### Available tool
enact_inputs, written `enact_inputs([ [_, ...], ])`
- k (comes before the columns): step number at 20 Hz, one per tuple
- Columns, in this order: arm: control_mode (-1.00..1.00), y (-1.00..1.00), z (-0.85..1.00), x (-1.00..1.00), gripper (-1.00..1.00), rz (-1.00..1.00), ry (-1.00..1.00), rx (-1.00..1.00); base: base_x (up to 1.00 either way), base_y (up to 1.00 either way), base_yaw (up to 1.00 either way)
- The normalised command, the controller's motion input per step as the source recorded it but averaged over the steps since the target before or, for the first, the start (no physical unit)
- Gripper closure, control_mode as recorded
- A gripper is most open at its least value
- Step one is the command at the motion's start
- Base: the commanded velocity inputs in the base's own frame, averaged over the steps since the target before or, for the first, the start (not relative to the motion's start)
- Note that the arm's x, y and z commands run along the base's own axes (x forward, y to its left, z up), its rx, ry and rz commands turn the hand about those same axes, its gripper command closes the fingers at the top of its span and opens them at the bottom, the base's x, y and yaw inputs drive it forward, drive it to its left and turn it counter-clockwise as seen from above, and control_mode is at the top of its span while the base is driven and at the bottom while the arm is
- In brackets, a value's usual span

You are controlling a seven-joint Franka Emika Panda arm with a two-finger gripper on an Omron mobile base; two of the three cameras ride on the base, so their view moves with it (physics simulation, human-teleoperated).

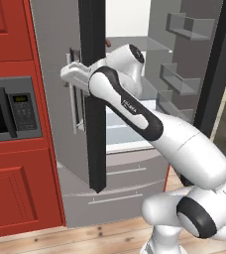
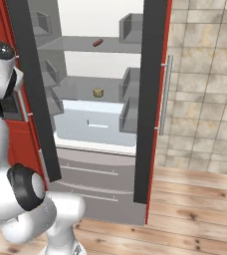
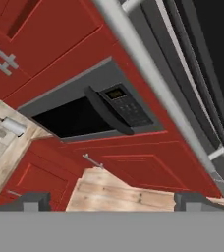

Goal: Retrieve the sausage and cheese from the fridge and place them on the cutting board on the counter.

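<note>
The fridge stands with both upper doors swung open. On its top shelf lies the dark red-brown sausage, of which a sliver peeks past the door edge in the left base view. One shelf lower sits the olive-yellow cheese. My gripper is outside the fridge, at the top of the left door's bar handle. In the hand view the gripper is open, fingertips far apart with nothing between them. Part of the counter is in view at the left of the hand view.
A grey built-in microwave sits in the red cabinets left of the fridge. The open left door's dark edge stands between my hand and the shelves. The right door opens toward a tiled wall. Wood floor lies below.
</note>
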Motion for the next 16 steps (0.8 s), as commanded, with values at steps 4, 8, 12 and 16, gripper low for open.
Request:
enact_inputs([
  [4,-1.0,-1.0,0.21,-0.64,-1.0,0.12,-0.06,0.0,0.0,0.0,0.0],
  [8,-1.0,-0.97,0.44,0.0,-1.0,-0.01,0.13,0.04,0.0,0.0,0.0],
  [12,-1.0,-0.89,0.45,0.0,-1.0,-0.07,0.29,0.14,0.0,0.0,0.0],
  [16,-1.0,-0.91,0.01,0.22,-1.0,-0.21,0.19,0.08,0.0,0.0,0.0],
])
